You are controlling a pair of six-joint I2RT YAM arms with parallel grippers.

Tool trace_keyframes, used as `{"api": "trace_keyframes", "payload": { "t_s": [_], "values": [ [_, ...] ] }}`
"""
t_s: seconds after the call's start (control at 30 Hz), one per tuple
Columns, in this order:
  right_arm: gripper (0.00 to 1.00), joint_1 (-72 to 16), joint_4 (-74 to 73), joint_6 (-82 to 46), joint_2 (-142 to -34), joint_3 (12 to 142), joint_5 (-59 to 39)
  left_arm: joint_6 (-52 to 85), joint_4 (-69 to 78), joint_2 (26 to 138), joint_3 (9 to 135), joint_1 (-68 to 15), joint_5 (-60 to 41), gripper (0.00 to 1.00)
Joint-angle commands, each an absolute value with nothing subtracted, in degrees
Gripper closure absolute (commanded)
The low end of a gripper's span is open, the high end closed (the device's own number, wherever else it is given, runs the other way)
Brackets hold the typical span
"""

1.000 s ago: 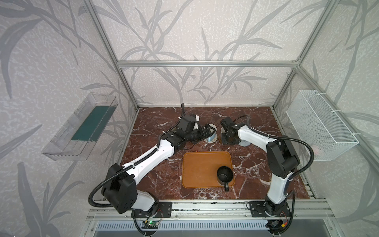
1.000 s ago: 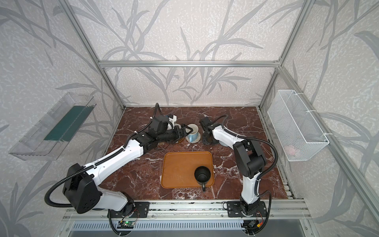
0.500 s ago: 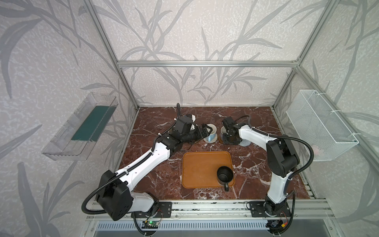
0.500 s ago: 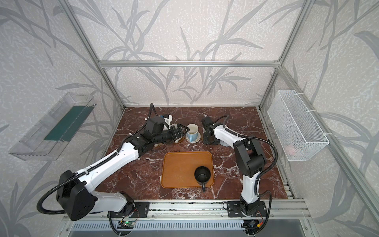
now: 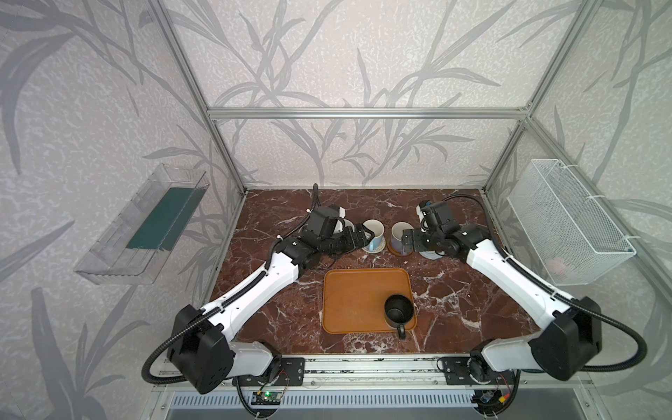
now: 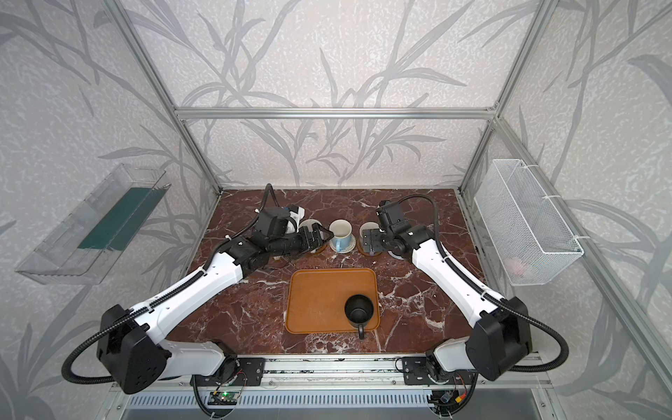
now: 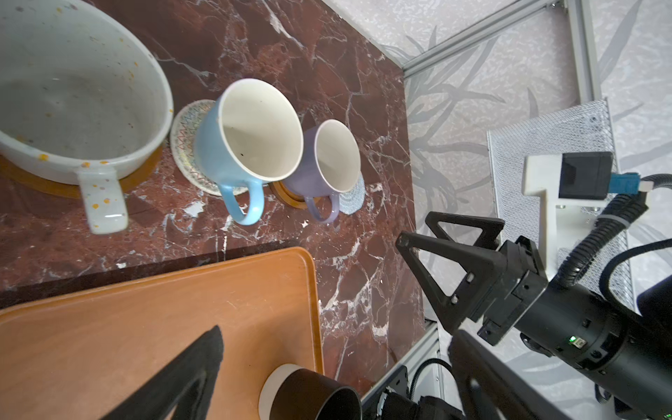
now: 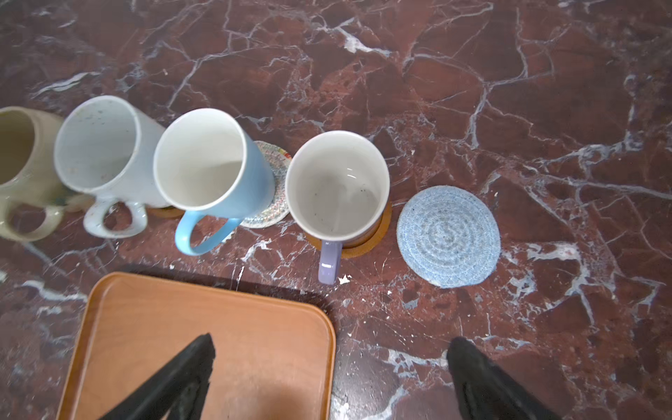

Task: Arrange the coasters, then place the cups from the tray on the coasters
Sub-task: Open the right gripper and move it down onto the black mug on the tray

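Right wrist view: lavender mug (image 8: 336,185) upright on a round wooden coaster (image 8: 367,243); light blue mug (image 8: 207,167) on the woven coaster (image 8: 278,160); grey-blue coaster (image 8: 449,236) just beside the lavender mug's coaster. Black mug (image 5: 399,309) on the tray (image 5: 356,302), in a top view. Right gripper (image 8: 332,340) spread wide, empty; left gripper (image 7: 336,332) likewise.

Left hand (image 5: 364,234) agape, right hand (image 5: 406,240) (likewise)

right hand (image 8: 332,342): shut → wide open | lavender mug (image 8: 336,189): let go on brown coaster (image 8: 367,243)
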State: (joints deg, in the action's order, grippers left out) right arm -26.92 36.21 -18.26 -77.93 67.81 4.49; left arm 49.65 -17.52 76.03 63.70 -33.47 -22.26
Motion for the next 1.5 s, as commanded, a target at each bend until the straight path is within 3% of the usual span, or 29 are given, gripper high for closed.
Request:
{"api": "trace_keyframes", "payload": {
  "t_s": [0.0,0.23,0.67,1.1,1.47],
  "values": [
    [0.01,-25.16,40.04,-14.12,-75.64,65.51,-2.87,46.56,-19.38,72.58,63.58,-33.34,-24.26,0.01],
    [0.01,-27.15,50.18,-17.06,-65.91,58.79,-7.36,44.27,-24.01,70.08,61.50,-33.33,-24.80,0.01],
    [0.01,-53.05,57.45,-30.68,-52.37,51.01,2.72,48.43,-24.73,68.50,56.43,-36.65,-25.81,0.01],
    [0.05,-72.91,53.51,-43.51,-51.95,44.02,11.71,52.90,-22.43,66.00,52.00,-38.33,-24.70,0.01],
    [0.14,-78.11,44.51,-46.97,-60.89,41.69,13.76,55.18,-20.01,64.30,48.72,-39.29,-23.91,0.01]
  ]
}}
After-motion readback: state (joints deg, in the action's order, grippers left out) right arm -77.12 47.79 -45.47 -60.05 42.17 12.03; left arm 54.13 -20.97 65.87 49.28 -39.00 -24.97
